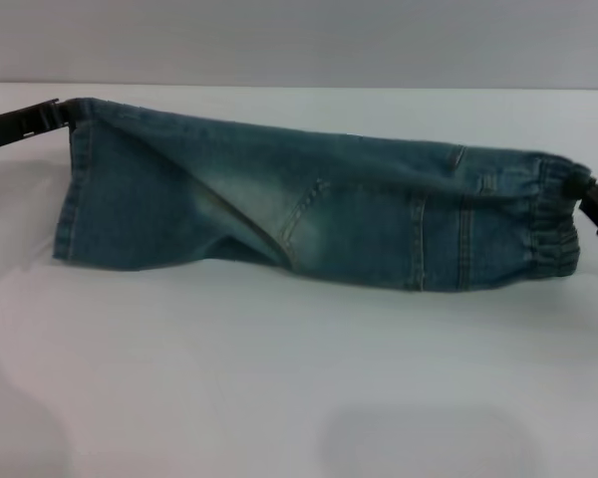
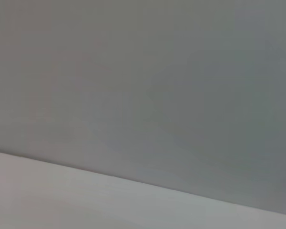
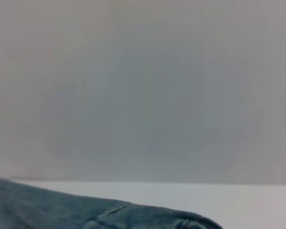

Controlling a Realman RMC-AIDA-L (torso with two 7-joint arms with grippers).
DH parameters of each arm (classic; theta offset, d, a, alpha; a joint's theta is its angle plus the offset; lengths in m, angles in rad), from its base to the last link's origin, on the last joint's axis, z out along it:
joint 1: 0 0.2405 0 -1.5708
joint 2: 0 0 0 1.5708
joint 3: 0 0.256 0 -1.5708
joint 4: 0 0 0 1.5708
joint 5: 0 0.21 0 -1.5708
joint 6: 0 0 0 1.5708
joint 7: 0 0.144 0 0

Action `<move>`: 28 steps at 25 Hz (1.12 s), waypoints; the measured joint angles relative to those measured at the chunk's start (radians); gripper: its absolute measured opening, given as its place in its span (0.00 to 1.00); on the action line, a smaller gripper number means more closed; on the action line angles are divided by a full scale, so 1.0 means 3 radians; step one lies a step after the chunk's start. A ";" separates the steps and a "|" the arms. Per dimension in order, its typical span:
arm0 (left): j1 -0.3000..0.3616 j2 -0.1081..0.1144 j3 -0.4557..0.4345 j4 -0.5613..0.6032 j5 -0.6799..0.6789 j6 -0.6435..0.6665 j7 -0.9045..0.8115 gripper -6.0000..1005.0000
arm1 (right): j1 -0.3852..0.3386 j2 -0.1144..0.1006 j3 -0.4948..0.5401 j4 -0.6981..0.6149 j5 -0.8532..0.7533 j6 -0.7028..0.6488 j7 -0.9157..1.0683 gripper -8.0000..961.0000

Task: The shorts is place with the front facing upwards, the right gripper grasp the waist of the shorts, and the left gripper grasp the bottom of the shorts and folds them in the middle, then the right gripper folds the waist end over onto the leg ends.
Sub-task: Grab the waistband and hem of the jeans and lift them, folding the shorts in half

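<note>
Head view: left end effector (image 1: 65,112) grips leg ends (image 1: 72,189); right end effector (image 1: 590,194) grips waist (image 1: 558,224).

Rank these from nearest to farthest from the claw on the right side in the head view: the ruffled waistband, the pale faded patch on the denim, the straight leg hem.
From the right gripper, at the right edge:
1. The ruffled waistband, right beside it.
2. The pale faded patch, mid-garment.
3. The straight leg hem, at the far left end, by the left gripper.

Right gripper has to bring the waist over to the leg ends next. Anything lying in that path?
Nothing visible does. The right gripper is at the waist, the left gripper at the leg ends; only the shorts lie between, on the white table.
</note>
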 joint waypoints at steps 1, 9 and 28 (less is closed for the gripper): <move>0.0000 -0.0017 0.0039 0.0000 0.0000 -0.0107 0.0033 0.10 | -0.0001 0.0005 0.0000 0.0006 0.0047 0.0012 -0.0024 0.01; -0.0028 -0.0083 0.0061 0.0003 -0.0002 -0.0275 0.0196 0.10 | 0.0083 0.0051 0.0003 0.0084 0.0265 0.0285 -0.0349 0.01; -0.0096 -0.0201 0.0139 -0.0109 -0.0075 -0.0521 0.0673 0.12 | 0.0422 0.0064 -0.0023 0.0355 0.0338 0.1246 -0.0518 0.01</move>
